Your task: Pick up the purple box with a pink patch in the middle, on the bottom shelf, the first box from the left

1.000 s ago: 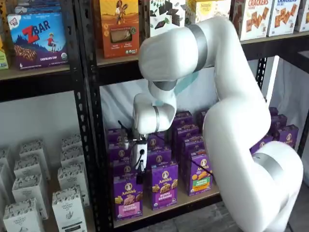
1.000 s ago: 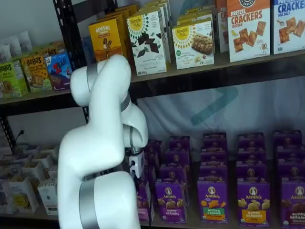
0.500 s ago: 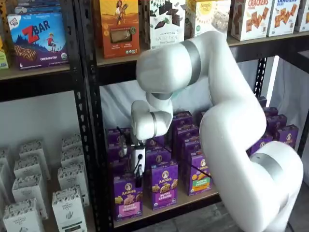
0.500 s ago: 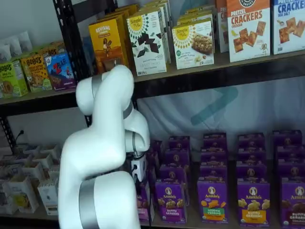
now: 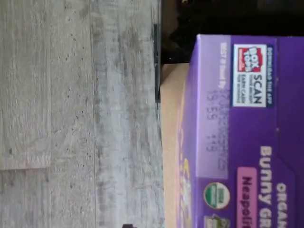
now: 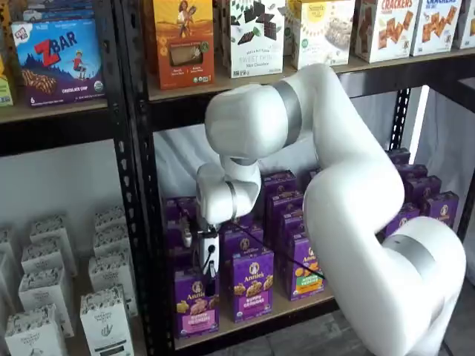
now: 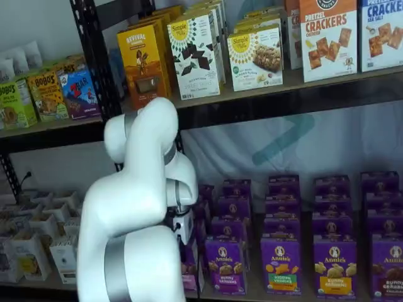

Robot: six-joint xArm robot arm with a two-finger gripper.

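Note:
The purple box (image 6: 197, 304) stands upright at the front left of the bottom shelf (image 6: 297, 305), its pink patch (image 6: 197, 320) facing out. My gripper (image 6: 211, 273) hangs right over the box's top. Its black fingers show side-on, stand wide and hold nothing. In a shelf view my white arm covers most of the purple box (image 7: 189, 264), with the gripper (image 7: 183, 234) just above it. The wrist view looks close onto the purple box's (image 5: 242, 128) top face, which bears a pink patch (image 5: 247, 190).
A purple carton with a dark label (image 6: 252, 285) stands right beside the target, then one with a green-and-orange patch (image 6: 306, 273). A black perforated upright (image 6: 145, 222) rises close on the left. White cartons (image 6: 104, 297) fill the neighbouring bay. Grey floor (image 5: 80, 114) lies below the shelf edge.
My arm has swung left and down. The gripper has dropped from a little higher to just over the front-left purple box.

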